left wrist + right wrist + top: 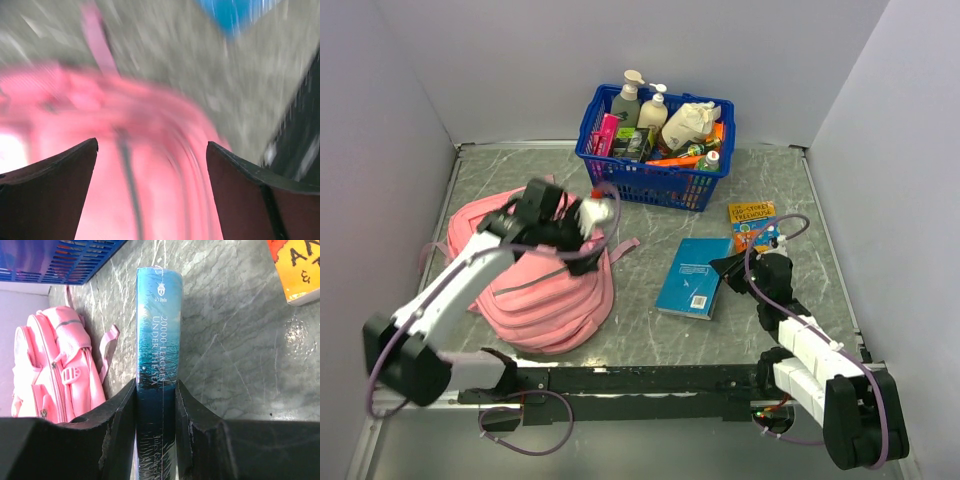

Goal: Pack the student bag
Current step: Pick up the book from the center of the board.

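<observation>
On the marbled table [650, 335], the right gripper [156, 387] pinched the 20000 Leagues Under the Sea book [156, 315] edgewise; such a narrow hold could let it twist loose; the left gripper [152, 150] gaped, spread.

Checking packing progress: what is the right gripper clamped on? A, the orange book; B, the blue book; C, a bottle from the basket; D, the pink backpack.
B: the right gripper squeezes the blue book on both sides of its spine.

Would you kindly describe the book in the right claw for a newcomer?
Start at the blue basket at the far edge. Nearer, right of the pink backpack, is a teal book. Unlike the smaller orange-yellow book beside it, it is gripped by the right claw.
</observation>
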Available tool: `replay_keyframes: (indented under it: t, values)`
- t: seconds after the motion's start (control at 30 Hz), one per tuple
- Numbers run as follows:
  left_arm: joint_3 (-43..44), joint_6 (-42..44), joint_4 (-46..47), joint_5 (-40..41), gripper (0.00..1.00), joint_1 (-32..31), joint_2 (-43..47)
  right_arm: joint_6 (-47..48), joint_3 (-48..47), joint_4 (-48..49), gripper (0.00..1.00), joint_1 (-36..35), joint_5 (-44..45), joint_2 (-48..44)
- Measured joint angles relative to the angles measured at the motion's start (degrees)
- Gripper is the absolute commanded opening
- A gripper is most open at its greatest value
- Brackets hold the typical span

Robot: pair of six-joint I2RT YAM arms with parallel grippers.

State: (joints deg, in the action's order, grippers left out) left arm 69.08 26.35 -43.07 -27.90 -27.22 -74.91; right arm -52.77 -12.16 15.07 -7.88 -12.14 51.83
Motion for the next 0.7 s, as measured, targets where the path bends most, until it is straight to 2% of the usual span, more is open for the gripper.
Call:
replay_keyframes:
  t: [0.2, 0.47, 0.57, 0.67, 0.7]
  values:
    - [-13.0, 7.5, -10.7, 8.4, 0.99, -1.1, 11.5, 1.9, -2.9, -4.1, 0.0, 0.0, 0.0, 0.0]
    - [-18.4, 10.7, -8.8, 18.7, 0.96, -1.3, 20.8, 2.3, -3.0, -5.3, 0.0, 0.0, -0.1, -1.1]
    - [-22.1, 11.7, -7.2, 22.6, 0.9, -2.8, 23.5, 2.3, -3.0, -5.3, 0.0, 0.0, -0.2, -1.2]
    - [-25.4, 12.1, -5.4, 25.4, 0.68, -5.3, 24.3, 2.2, -3.0, -5.3, 0.0, 0.0, -0.5, -1.3]
    - [-26.3, 12.1, -4.5, 26.4, 0.55, -6.2, 24.5, 2.1, -3.0, -5.3, 0.0, 0.0, -0.7, -1.3]
